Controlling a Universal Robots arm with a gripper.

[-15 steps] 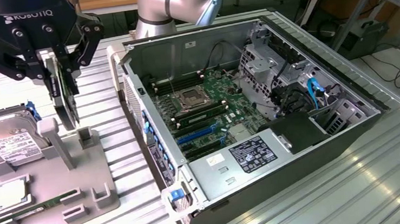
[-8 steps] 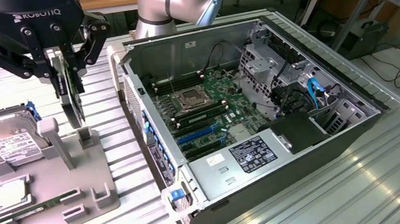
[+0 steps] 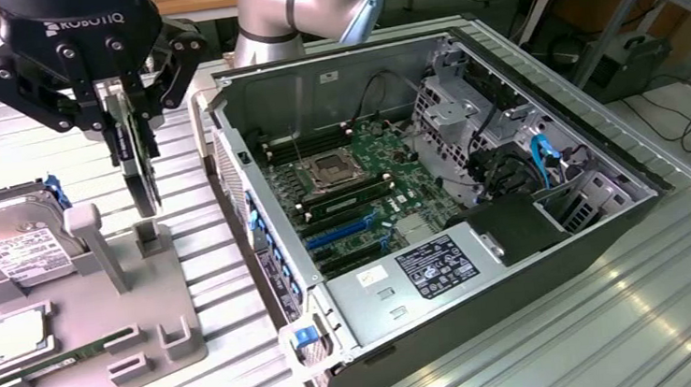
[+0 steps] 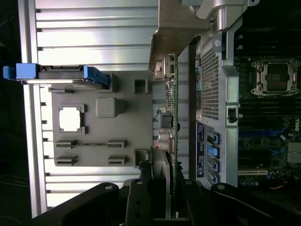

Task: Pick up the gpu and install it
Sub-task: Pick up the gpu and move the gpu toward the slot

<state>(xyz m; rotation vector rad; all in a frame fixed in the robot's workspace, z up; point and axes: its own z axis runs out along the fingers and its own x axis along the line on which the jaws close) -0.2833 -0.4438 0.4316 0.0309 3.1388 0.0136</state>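
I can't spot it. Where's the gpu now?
On the exterior view's left, the gpu hangs upright in the gripper above the grey tray, beside the computer case.

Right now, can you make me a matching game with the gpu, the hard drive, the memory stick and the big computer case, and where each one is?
Things:
1. gpu
2. hard drive
3. memory stick
4. computer case

Where or how:
A. lying low on the grey tray
B. lying open, with the motherboard showing
C. clamped in the gripper, hanging on edge
D. propped up at a tilt, with blue rails on its sides

Pairs: 1-C, 2-D, 3-A, 4-B
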